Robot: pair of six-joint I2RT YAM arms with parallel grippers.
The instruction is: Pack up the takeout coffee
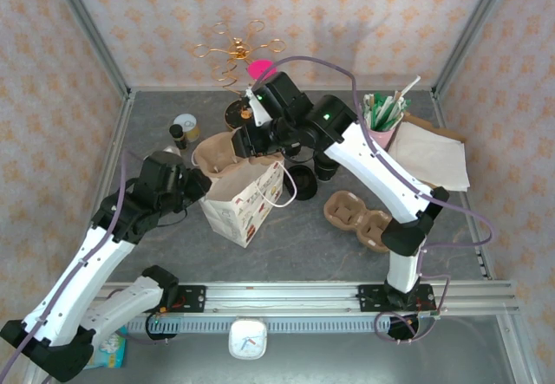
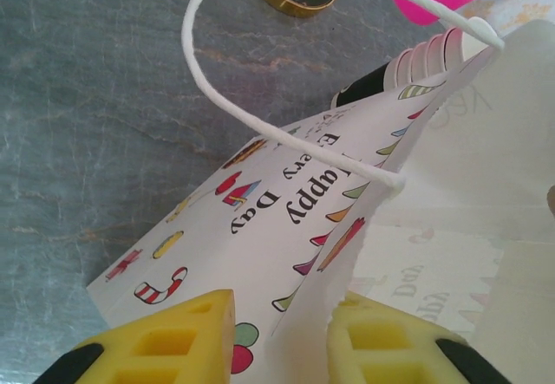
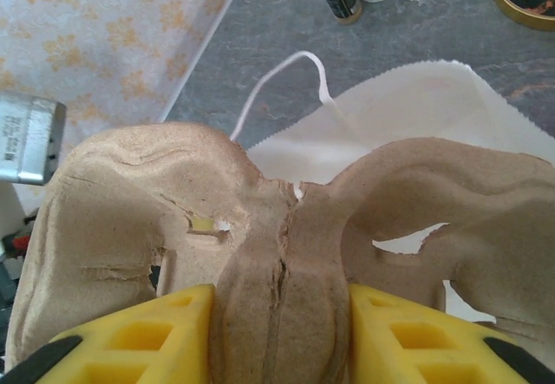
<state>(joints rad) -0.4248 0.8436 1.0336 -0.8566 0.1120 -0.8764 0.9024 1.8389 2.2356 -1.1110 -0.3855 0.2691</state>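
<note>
A brown moulded-pulp cup carrier (image 1: 217,152) hangs tilted over the mouth of the printed paper bag (image 1: 247,198). My right gripper (image 3: 282,332) is shut on the carrier's centre ridge (image 3: 282,271), both yellow pads pressed against it. The carrier's cup holders are empty. My left gripper (image 2: 282,341) is at the bag's left rim (image 2: 364,228). Its pads stand on either side of the paper wall, with a gap still showing beside the left pad. The bag's white cord handle (image 2: 208,63) loops above.
A second brown carrier (image 1: 360,218) lies right of the bag, with black lids (image 1: 303,178) behind it. The pink cup of straws (image 1: 381,115) and a white paper sheet (image 1: 429,154) sit at the back right. A gold wire stand (image 1: 236,50) and small jars (image 1: 186,128) stand behind.
</note>
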